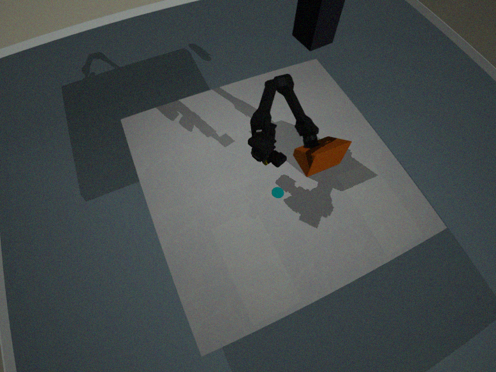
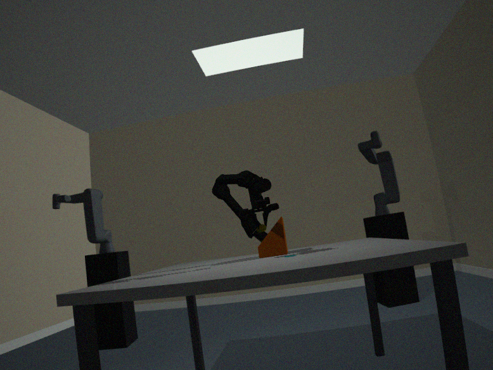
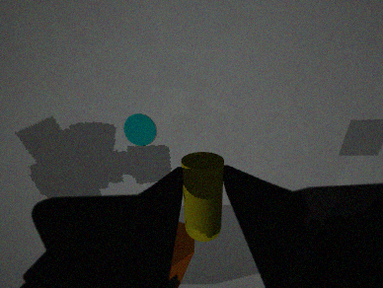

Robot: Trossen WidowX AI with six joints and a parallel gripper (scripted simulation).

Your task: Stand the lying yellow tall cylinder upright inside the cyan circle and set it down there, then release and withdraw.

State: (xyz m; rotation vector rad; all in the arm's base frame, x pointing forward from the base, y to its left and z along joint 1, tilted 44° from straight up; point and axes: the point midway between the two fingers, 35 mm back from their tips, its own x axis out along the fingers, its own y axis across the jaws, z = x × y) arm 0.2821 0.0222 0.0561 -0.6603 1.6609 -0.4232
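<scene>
The yellow tall cylinder (image 1: pixel 265 162) (image 2: pixel 261 228) (image 3: pixel 202 212) is held between the two fingers of my gripper (image 2: pixel 264 225) (image 3: pixel 202 171), which is shut on it. The cylinder is off the table; in the exterior view it looks tilted, but its exact angle is hard to tell. In the top view the gripper hides most of it. The flat cyan circle (image 1: pixel 277 192) (image 2: pixel 289 255) (image 3: pixel 140 129) lies on the table with nothing on it. In the wrist view it is up and to the left of the cylinder. The cylinder is not over the circle.
An orange wedge-shaped block (image 1: pixel 328 158) (image 2: pixel 274 243) (image 3: pixel 184 247) stands at the arm's base, close to the circle. The arm's shadow falls beside the circle on the pale table (image 1: pixel 224 260) (image 2: pixel 239 275). Two grey arms (image 2: pixel 93 215) (image 2: pixel 388 175) stand on black pedestals beyond the table.
</scene>
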